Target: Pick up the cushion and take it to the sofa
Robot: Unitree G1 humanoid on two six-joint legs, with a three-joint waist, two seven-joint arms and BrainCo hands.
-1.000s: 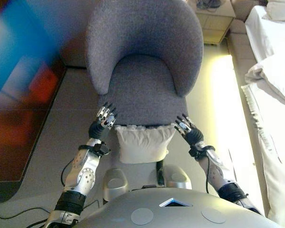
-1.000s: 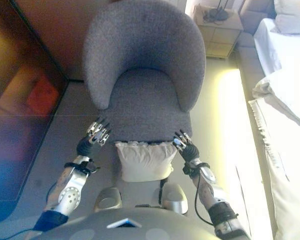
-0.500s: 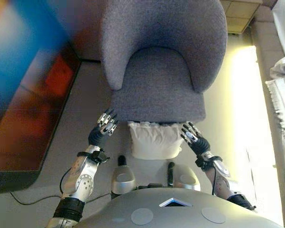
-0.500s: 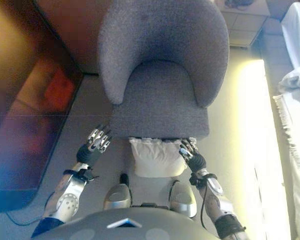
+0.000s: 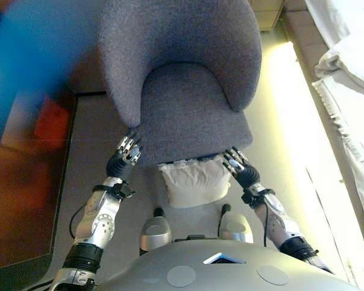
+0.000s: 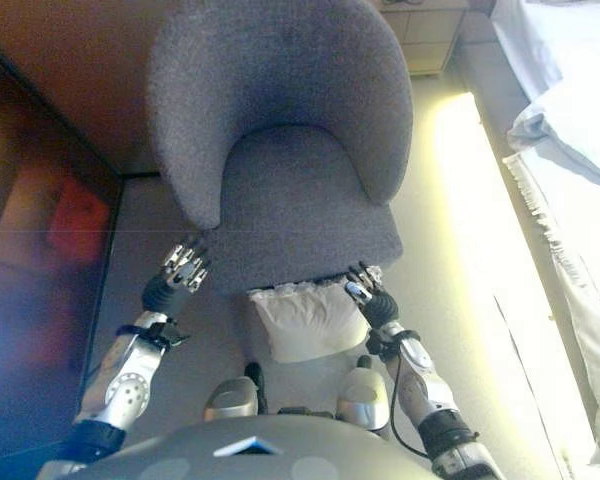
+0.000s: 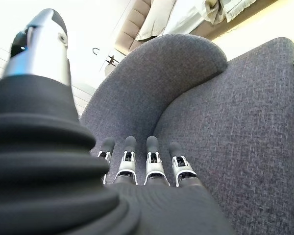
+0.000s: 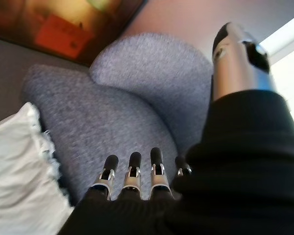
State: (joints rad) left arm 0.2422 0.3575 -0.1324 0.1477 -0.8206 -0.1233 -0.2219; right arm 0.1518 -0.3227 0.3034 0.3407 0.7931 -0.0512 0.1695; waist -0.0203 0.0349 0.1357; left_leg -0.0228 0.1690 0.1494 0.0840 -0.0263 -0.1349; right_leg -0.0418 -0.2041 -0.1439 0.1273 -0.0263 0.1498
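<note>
The view has swung but nothing is grasped; the cushion (image 5: pixel 194 180) lies on the floor against the armchair (image 5: pixel 188 91), left hand (image 5: pixel 125 155) and right hand (image 5: pixel 236 167) flanking it, fingers (image 7: pixel 137 166) straight and empty, so pickup is pending.

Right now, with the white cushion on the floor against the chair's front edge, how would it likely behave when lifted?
The cushion looks plump with a frilled, puckered edge, so it is probably soft and light, sagging if gripped at one corner. Both hands, left hand and right hand, are open either side; a two-sided squeeze likely compresses it. It seems tucked against the grey chair, so it may drag.
</note>
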